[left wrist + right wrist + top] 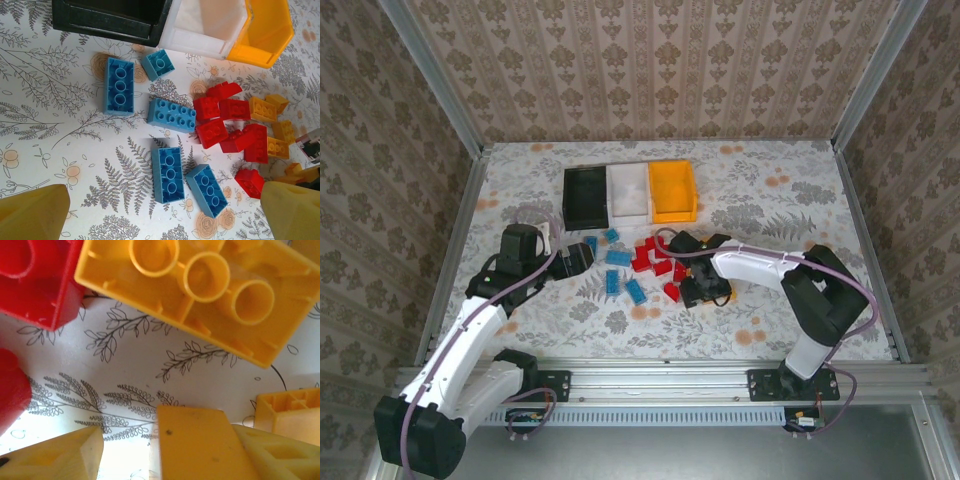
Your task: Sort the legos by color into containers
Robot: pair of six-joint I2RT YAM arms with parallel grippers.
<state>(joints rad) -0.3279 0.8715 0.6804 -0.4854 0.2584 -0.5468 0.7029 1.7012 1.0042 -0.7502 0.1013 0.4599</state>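
Note:
The legos lie in a loose heap in front of the containers: blue ones [618, 257] to the left, red ones [655, 258] in the middle, orange-yellow ones [262, 109] to the right. The black bin [585, 195], white bin [628, 190] and orange-yellow bin [673, 190] stand in a row. My left gripper [165, 215] hovers open to the left of the blue bricks [167, 174]. My right gripper [165, 440] is low at the heap's right side. A yellow brick [200, 445] sits between its jaws against the right finger [280, 455], with a gap to the left finger [50, 455].
An upturned yellow brick [200, 290] and a red brick [35, 280] lie just ahead of the right gripper. The patterned table [790, 200] has free room to the right and left of the bins. Papered walls close in three sides.

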